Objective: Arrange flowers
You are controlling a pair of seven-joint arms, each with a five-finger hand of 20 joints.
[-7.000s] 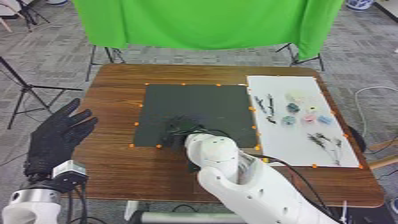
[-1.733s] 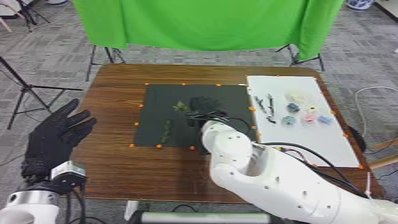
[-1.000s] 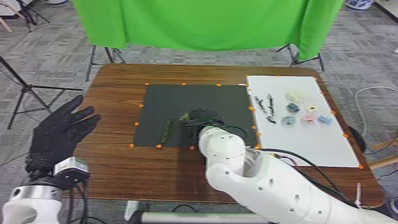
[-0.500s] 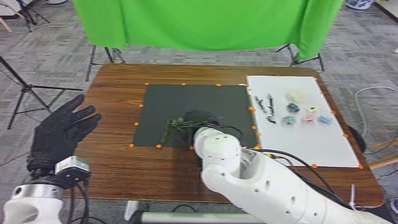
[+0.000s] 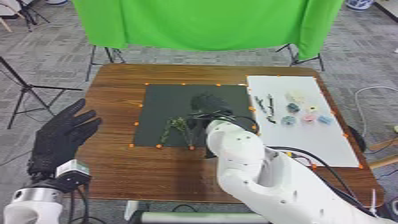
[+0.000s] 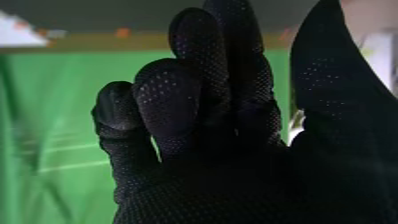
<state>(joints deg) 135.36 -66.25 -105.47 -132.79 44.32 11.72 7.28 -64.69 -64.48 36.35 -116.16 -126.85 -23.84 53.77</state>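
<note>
In the head view, my right hand (image 5: 210, 104) is over the black mat (image 5: 169, 97), right of two green sprigs. One slim green sprig (image 5: 166, 131) lies near the mat's lower left; a second, leafier sprig (image 5: 182, 125) lies beside it, close to the hand. In the right wrist view, my right hand (image 6: 200, 125) has its fingers extended and its thumb apart, holding nothing. My left hand (image 5: 64, 132) rests open off the table's left side. On the white sheet (image 5: 311, 145) lie dark twigs (image 5: 270, 107), a blue flower (image 5: 325, 120), a pink flower (image 5: 308, 118) and several other blooms.
Orange markers line the edges of the mat and the sheet. Brown wooden tabletop (image 5: 115, 172) surrounds them. A green cloth (image 5: 204, 25) hangs beyond the far edge, and cables run along my right forearm.
My right hand has let go of the leafier sprig and moved up and slightly right. Compared with the oldest frame, the sprigs on the white sheet's near part are gone.
</note>
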